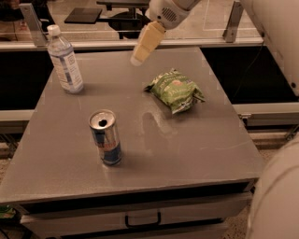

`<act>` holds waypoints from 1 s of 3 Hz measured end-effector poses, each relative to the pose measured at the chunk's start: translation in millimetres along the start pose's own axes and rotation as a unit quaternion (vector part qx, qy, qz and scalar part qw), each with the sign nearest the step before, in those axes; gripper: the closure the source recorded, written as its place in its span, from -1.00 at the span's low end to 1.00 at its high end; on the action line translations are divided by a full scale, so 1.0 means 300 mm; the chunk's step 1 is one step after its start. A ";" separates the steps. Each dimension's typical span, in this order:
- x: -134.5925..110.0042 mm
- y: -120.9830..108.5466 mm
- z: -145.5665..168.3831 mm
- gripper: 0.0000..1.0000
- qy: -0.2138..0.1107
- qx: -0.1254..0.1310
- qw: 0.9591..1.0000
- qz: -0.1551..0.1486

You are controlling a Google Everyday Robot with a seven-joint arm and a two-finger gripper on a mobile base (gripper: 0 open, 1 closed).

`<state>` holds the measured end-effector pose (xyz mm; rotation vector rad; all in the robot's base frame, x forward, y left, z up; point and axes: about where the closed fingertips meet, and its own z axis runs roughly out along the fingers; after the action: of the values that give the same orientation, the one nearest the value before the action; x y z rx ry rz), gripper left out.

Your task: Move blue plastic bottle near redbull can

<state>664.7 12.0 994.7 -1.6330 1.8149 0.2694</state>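
1. I am holding my gripper [138,56] up over the far part of the grey table [187,144], roughly midway across its width, with its cream-coloured tip pointing down and to the left of the view.
2. Whether my gripper is open or closed I cannot tell from this angle; no object is showing in its grasp, and it is touching nothing.
3. My white wrist housing [169,10] is sitting at the top edge of the view, just above the gripper.
4. The blue plastic bottle [65,60] is standing upright near the far left corner of the table, its white cap on top and its blue-and-white label facing the camera. It is sitting to the left of my gripper, with open tabletop between us.
5. The redbull can [106,137] is standing upright toward the front left of the table, its silver top facing up. It is well apart from the bottle, nearer the camera and a little to the right of it.
6. A green snack bag [175,90] is lying flat right of the table's centre, below and to the right of my gripper, and apart from both the can and the bottle.
7. A drawer with a dark handle [142,219] is showing beneath the table's front edge.
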 end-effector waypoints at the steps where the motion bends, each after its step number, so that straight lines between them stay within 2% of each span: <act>1: -0.085 -0.008 0.101 -1.00 -0.008 -0.012 1.000 -0.006; 2: -0.184 -0.025 0.225 -1.00 -0.027 -0.016 1.000 -0.001; 3: -0.235 -0.036 0.301 -1.00 -0.038 -0.021 0.999 0.008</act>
<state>704.8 117.4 971.8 -1.6156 1.7766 0.3728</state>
